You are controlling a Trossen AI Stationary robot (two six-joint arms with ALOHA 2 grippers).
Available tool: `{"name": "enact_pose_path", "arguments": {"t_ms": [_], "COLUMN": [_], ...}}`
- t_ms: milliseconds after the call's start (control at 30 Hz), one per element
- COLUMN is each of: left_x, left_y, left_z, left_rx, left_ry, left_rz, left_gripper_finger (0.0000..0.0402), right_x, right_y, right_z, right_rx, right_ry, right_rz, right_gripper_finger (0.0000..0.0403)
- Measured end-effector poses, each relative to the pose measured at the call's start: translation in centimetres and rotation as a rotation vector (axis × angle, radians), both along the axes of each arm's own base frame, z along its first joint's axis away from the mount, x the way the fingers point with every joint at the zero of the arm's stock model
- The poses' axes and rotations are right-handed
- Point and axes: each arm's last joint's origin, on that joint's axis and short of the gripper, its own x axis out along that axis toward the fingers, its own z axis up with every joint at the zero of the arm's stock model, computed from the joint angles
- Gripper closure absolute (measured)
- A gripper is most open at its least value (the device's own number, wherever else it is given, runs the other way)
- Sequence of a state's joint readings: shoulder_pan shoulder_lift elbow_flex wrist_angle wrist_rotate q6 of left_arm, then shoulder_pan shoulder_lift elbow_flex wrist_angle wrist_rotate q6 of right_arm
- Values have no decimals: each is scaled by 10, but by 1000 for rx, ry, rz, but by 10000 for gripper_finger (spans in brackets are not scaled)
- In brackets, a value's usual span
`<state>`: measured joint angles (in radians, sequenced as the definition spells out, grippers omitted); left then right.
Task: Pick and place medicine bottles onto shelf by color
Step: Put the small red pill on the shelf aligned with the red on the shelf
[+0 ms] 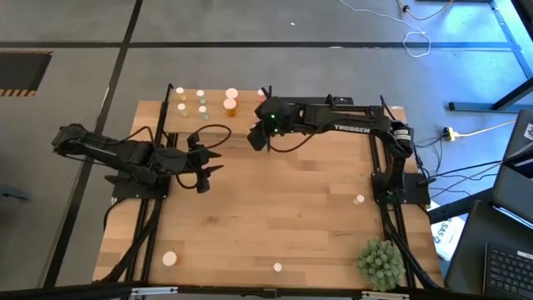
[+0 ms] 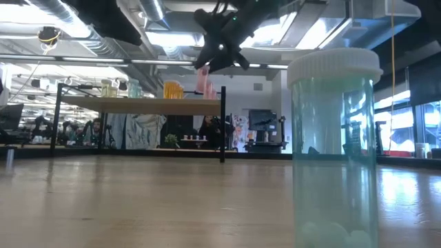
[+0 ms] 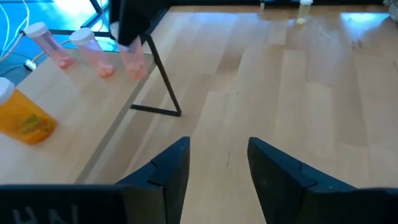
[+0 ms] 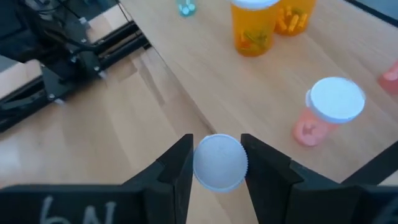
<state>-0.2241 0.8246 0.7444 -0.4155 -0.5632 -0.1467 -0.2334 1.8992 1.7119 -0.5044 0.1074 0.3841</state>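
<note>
One pink bottle (image 4: 219, 162) sits clamped by its cap in the right gripper (image 4: 216, 163), poised over the shelf (image 4: 261, 93) beside another pink bottle (image 4: 328, 112), presumably to group colours; left gripper (image 3: 219, 163) waits mid-table, jaws apart and empty

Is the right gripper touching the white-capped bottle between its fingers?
Touching. The right wrist view shows the right gripper with both fingers pressed against the white cap of the bottle, no gap either side.
</note>
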Motion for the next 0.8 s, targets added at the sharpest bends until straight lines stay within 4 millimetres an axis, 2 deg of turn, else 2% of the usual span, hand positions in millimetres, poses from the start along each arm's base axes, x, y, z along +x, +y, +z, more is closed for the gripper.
{"name": "enact_pose_path", "arguments": {"t_ms": [800], "left_x": [0], "left_y": [0], "left_z": [0], "left_rx": [1], "left_ry": [2], "left_rz": [-1], "left_gripper_finger": [246], "right_x": [-5], "right_y": [-20], "right_z": [-3], "right_rx": [-80], "right_ry": [38], "right_rz": [-107], "right_gripper_finger": [276]}}
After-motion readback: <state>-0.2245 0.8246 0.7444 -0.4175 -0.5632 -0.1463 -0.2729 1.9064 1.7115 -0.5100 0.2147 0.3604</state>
